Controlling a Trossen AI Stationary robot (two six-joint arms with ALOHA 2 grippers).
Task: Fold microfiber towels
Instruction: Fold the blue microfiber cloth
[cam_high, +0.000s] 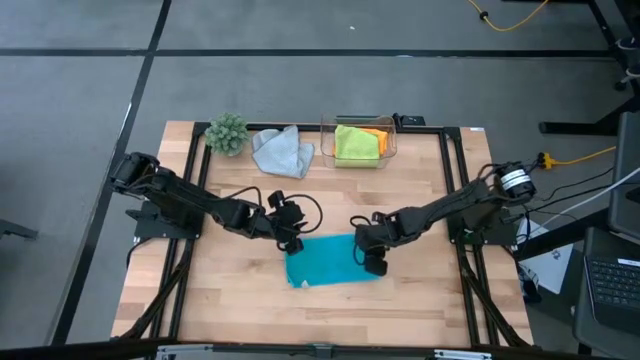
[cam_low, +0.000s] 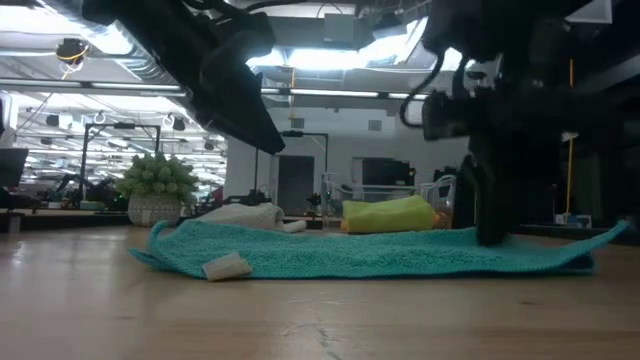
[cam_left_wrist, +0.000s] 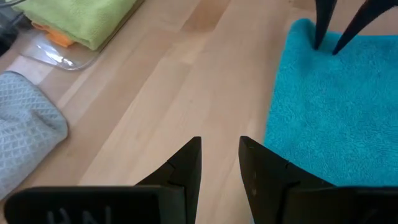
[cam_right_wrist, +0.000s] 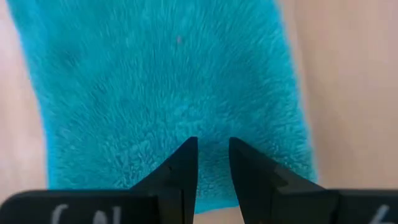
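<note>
The turquoise blue towel lies flat on the table's near middle as a folded rectangle, with a white label at its near left corner. My left gripper is open over bare wood just off the towel's far left corner, raised above it; its wrist view shows the towel's edge beside it. My right gripper points down over the towel's right end, fingers a little apart. The grey towel lies bunched at the back. My right gripper comes at the towel from above, pointing down, near its right end. Its two fingertips stand a little apart at the pile. I cannot tell whether they touch it or hover just over it. The towel lies flat on the table.
A small green plant stands at the back left. A clear plastic box at the back middle holds the lime green towel and the orange towel. Bare wood lies to the left, right and near side of the turquoise towel.
</note>
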